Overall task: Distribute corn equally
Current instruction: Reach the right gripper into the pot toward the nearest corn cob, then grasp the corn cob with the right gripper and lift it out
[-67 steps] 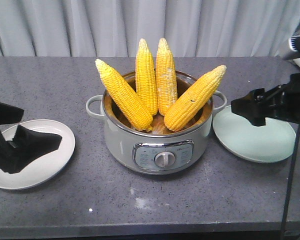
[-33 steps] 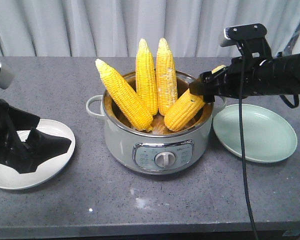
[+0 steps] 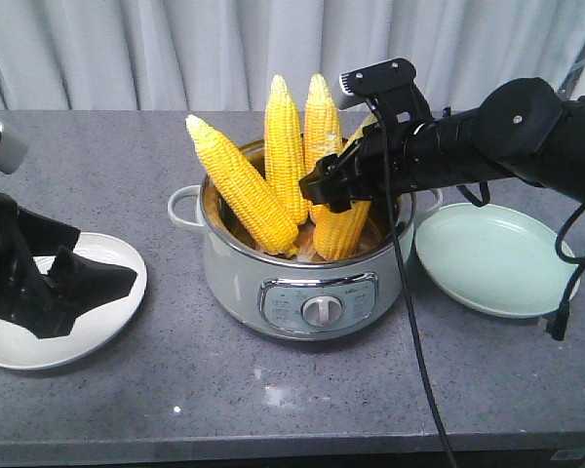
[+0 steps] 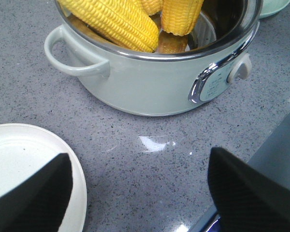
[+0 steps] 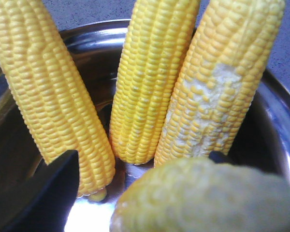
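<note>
Four corn cobs stand in a pale green electric pot (image 3: pixel 307 283): a left cob (image 3: pixel 242 185), two upright ones (image 3: pixel 285 151) (image 3: pixel 322 136), and a right cob (image 3: pixel 343 229). My right gripper (image 3: pixel 336 190) reaches over the pot rim. It is open, with the right cob's blurred upper part (image 5: pixel 208 198) lying between its fingers; a gap shows beside the left finger (image 5: pixel 38 193). The three other cobs (image 5: pixel 150 77) stand just beyond. My left gripper (image 3: pixel 73 292) hangs open over the right edge of the white plate (image 3: pixel 10 346), holding nothing.
A bare pale green plate (image 3: pixel 497 258) lies right of the pot, under my right arm. The pot has side handles (image 4: pixel 75 60) and a front dial (image 3: pixel 319 310). A black cable (image 3: pixel 409 322) hangs from the right arm across the pot's right side. Grey countertop (image 4: pixel 150 164) lies between pot and white plate (image 4: pixel 19 154).
My right arm has swung left from over the green plate to the pot, and its fingers now straddle the right cob, which stands steeper. The left gripper has barely moved.
</note>
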### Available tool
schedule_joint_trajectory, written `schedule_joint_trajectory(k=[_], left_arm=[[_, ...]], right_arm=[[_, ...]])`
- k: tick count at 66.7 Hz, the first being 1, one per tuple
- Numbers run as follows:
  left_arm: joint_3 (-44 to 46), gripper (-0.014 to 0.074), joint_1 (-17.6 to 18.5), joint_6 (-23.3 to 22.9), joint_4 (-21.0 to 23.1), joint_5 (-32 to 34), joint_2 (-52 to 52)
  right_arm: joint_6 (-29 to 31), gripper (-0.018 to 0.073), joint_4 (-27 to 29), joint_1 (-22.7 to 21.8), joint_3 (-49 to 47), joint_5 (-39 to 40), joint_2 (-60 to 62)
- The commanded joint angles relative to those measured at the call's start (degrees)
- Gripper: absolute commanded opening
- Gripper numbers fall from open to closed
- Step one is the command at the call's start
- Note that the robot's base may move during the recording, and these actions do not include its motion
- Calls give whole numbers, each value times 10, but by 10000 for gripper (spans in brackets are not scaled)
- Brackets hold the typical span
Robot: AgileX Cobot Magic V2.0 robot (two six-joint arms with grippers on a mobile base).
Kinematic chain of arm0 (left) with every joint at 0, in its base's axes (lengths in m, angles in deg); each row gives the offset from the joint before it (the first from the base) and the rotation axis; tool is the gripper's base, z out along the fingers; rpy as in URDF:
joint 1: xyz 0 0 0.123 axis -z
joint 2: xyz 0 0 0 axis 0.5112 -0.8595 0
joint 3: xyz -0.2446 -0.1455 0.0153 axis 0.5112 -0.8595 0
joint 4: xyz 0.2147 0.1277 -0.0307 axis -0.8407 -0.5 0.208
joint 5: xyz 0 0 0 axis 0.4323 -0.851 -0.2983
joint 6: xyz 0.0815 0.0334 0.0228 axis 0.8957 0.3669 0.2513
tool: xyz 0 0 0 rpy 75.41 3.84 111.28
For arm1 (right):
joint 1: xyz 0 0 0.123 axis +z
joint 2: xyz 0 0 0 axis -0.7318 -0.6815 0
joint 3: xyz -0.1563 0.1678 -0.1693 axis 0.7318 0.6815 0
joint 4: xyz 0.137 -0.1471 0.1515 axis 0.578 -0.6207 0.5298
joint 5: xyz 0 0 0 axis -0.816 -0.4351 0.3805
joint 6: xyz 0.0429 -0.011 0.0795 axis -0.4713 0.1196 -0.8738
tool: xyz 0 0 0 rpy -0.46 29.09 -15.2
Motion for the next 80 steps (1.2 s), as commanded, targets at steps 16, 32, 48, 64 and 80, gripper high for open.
schedule_joint_trajectory(k=[16,32,48,64,80], left_arm=[[18,540,3,0,22,29,7],[18,540,3,0,22,29,7],[18,540,3,0,22,29,7],[18,540,3,0,22,24,7],[18,540,3,0,22,23,7]], right_arm=[[5,200,8,-2,-20,12,27],[6,197,-4,-3,-20,4,73],[-73,209,-105,-5,-62,-34,156],[-226,221,-259,-80,-165,-213,168],[-238,228,-268,-179,-170,-303,160]])
